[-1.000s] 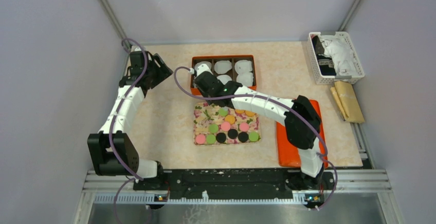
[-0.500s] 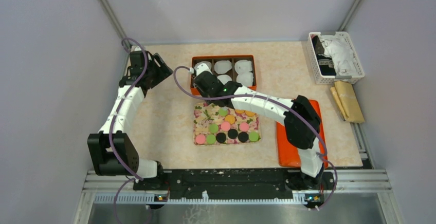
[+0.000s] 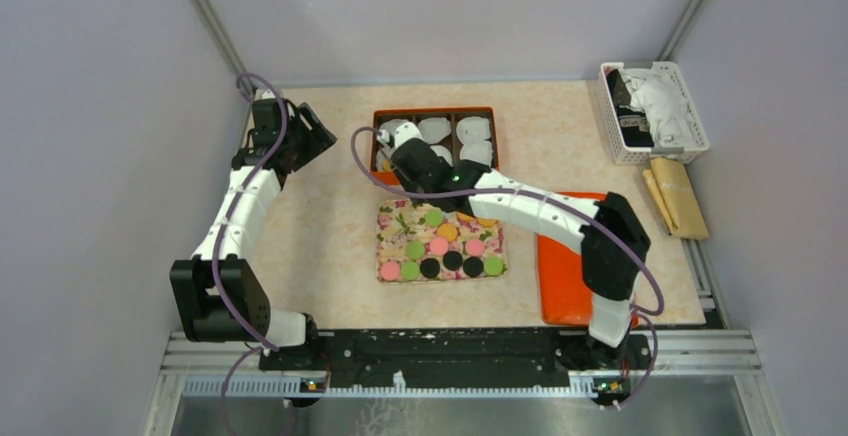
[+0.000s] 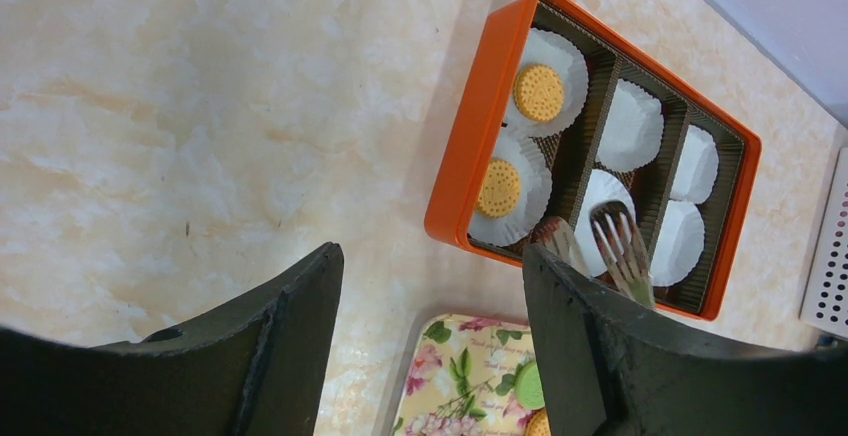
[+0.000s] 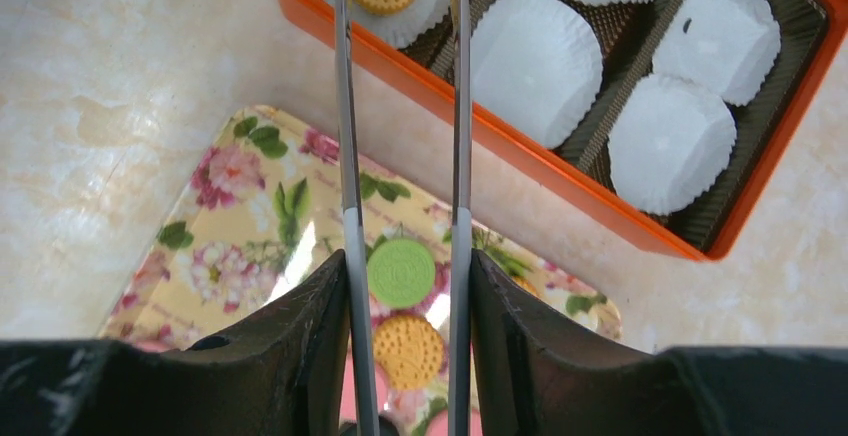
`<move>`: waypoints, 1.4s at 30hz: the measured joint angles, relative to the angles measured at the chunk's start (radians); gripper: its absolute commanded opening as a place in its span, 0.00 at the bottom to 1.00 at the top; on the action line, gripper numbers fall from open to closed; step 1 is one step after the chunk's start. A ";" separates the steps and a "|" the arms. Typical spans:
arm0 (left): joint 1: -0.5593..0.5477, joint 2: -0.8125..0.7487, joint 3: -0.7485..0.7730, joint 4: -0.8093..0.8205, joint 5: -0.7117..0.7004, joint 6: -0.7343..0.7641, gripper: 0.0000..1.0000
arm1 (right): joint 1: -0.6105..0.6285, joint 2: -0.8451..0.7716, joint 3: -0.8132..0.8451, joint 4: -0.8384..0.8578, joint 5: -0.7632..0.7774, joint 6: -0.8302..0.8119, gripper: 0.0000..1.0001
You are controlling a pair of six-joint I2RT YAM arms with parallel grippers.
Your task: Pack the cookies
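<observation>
Several cookies in green, orange, pink and black lie on the floral tray. Two more orange cookies sit in white paper cups in the left column of the orange box. My right gripper hovers over the box's near edge, shut on metal tongs. The tongs' arms reach out over the box, and their forked tips stand apart with no cookie showing between them. Below them lie a green cookie and an orange cookie. My left gripper hangs open left of the box, holding nothing.
The other cups in the box hold nothing. An orange lid lies right of the tray, under my right arm. At the back right stand a white basket and a brown paper bag.
My right arm has swung a little to the right, keeping the tongs over the box. The left arm has not moved.
</observation>
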 measured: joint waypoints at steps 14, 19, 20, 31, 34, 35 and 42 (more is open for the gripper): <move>-0.010 0.001 0.000 -0.008 -0.006 0.008 0.71 | 0.056 -0.417 -0.363 -0.045 0.002 0.099 0.41; -0.064 -0.002 0.002 -0.020 -0.034 0.019 0.71 | 0.111 -0.438 -0.472 -0.093 -0.004 0.180 0.42; -0.073 -0.002 0.002 -0.023 -0.035 0.019 0.71 | 0.117 -0.440 -0.490 -0.100 -0.007 0.196 0.43; -0.097 -0.002 0.002 -0.031 -0.037 0.022 0.71 | 0.124 -0.460 -0.565 -0.115 -0.033 0.291 0.44; -0.097 -0.002 0.002 -0.031 -0.040 0.023 0.71 | 0.124 -0.460 -0.575 -0.107 -0.045 0.304 0.44; -0.097 -0.002 0.002 -0.031 -0.042 0.023 0.72 | 0.124 -0.460 -0.578 -0.105 -0.051 0.307 0.44; -0.097 -0.002 0.002 -0.031 -0.047 0.023 0.72 | 0.124 -0.452 -0.587 -0.095 -0.057 0.322 0.32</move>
